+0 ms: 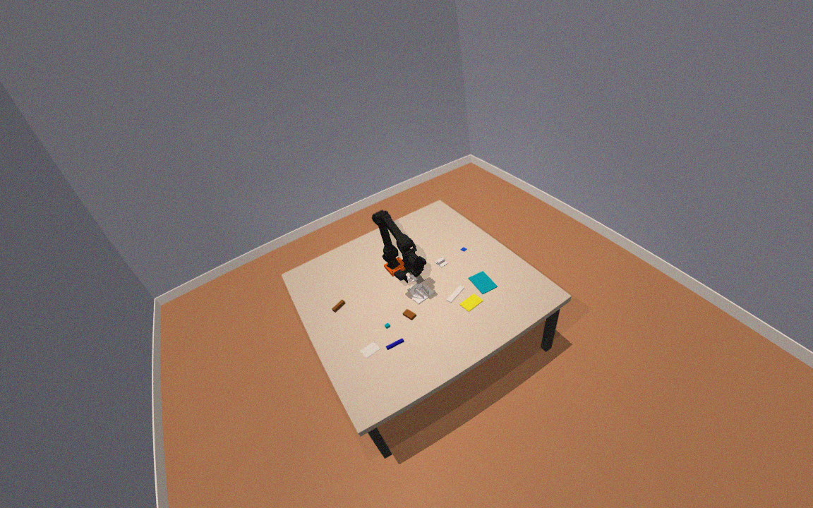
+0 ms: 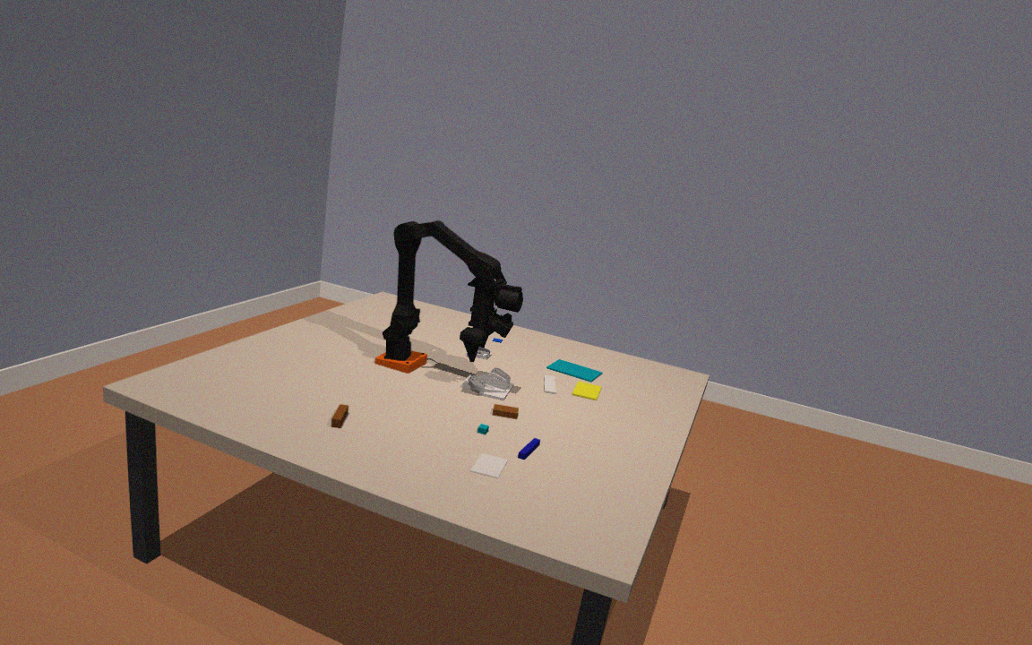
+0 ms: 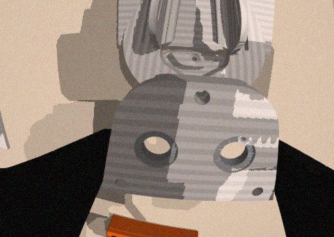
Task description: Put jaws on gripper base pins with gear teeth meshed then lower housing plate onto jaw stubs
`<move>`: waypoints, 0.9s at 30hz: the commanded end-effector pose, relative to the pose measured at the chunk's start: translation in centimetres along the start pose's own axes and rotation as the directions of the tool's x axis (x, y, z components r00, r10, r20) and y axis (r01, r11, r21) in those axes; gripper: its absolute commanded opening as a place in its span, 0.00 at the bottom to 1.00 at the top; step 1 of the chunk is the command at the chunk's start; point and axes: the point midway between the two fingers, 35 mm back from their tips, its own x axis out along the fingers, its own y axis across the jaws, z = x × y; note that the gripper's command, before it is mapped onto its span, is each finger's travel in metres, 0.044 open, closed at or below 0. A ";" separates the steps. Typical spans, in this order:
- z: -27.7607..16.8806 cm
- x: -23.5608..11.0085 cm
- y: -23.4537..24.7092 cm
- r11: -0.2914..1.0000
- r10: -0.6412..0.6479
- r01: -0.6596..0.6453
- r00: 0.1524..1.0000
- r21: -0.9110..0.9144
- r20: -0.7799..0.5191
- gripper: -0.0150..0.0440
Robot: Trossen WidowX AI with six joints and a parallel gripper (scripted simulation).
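Observation:
My gripper is shut on the grey housing plate, one finger at each side. The plate has two large round holes near its middle and smaller holes nearer its edges. It hangs above the table, on the robot's side of the gripper base. The gripper base lies on the table with the two long jaws on it, side by side. In the wrist view the left jaw and right jaw point away from the plate. The plate hides their near ends, so pins and teeth cannot be judged.
A small white piece lies behind the base. A white strip, a yellow plate and a teal plate lie to the right. A brown block lies in front.

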 end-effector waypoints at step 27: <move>-0.1 0.0 -0.1 1.000 -0.005 0.005 1.000 -0.013 -0.002 0.85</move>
